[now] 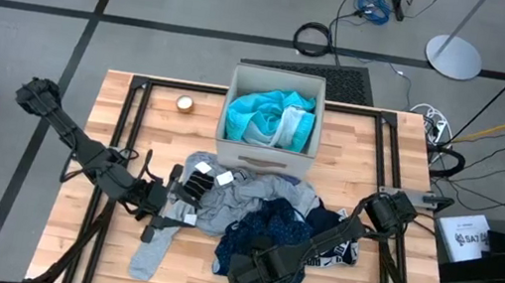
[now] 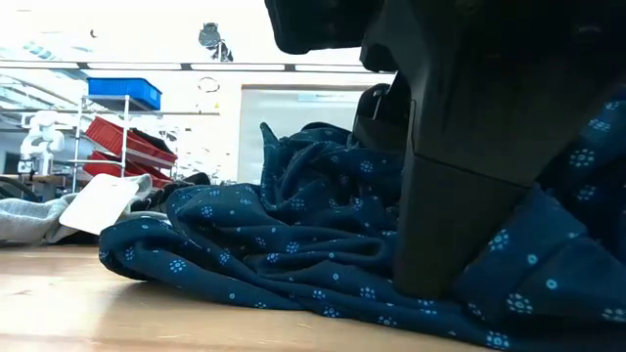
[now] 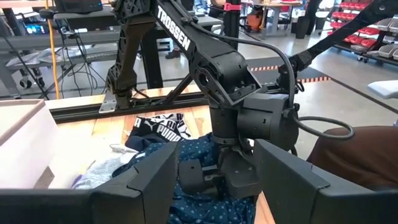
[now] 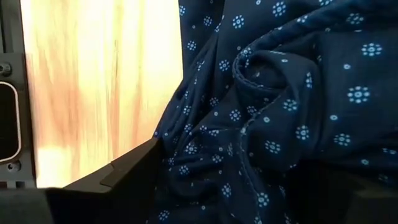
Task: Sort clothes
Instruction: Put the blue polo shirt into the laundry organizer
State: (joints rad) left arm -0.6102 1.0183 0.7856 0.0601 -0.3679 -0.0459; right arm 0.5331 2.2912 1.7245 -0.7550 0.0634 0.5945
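A navy dotted garment [image 1: 269, 234] lies crumpled on the wooden table, in front of a beige box [image 1: 265, 156] that holds a turquoise garment [image 1: 267, 114]. Grey garments [image 1: 245, 193] lie spread left of the navy one. A black-and-white patterned piece [image 1: 338, 255] lies at the navy garment's right. My right gripper [image 1: 249, 270] is open, fingers down in the navy garment [image 4: 280, 93]. My left gripper [image 1: 189, 190] is open above the left edge of the grey garments. I cannot see it touch them. My right gripper comes at the navy dotted garment from above, fingers pointing down. Its fingers [image 4: 124, 177] stand in the cloth on either side of a bunched fold [image 4: 249, 124] near the garment's near edge. The garment lies slack on the table [image 2: 274, 244].
A grey sock-like piece [image 1: 150, 257] lies near the table's front left. A small round object [image 1: 184, 103] sits at the far left, beside the box. Black rails run across the tabletop [image 1: 128, 133]. Bare wood shows at the left and right edges.
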